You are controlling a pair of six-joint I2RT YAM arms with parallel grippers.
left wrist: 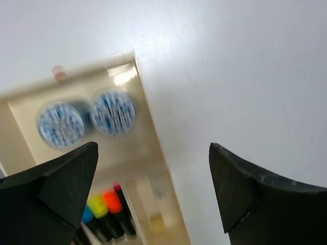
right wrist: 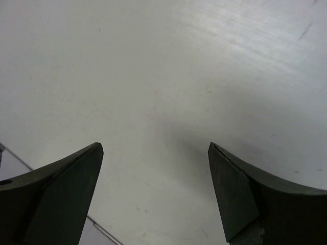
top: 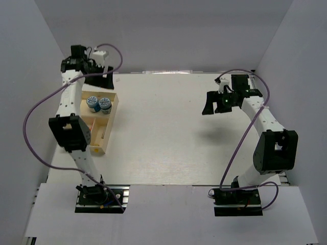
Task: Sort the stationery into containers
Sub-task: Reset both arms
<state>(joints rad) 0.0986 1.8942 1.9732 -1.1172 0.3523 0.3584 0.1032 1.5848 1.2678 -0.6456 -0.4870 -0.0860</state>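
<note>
Left gripper [left wrist: 153,148] gaping, empty | right gripper [right wrist: 155,146] gaping, empty | tray [left wrist: 148,122]: two jars [left wrist: 113,112], highlighters [left wrist: 110,201] in separate compartments

The tray [top: 115,109] hugs the left edge of the table [top: 168,138], and the elbow of the left arm [top: 69,132] hangs over its near compartments, closing off a straight drop there. Two jars [left wrist: 113,112] stand side by side in the far compartment, taking most of its width. From the tray's right wall across to the right gripper [top: 210,105], the table lies open.
</note>
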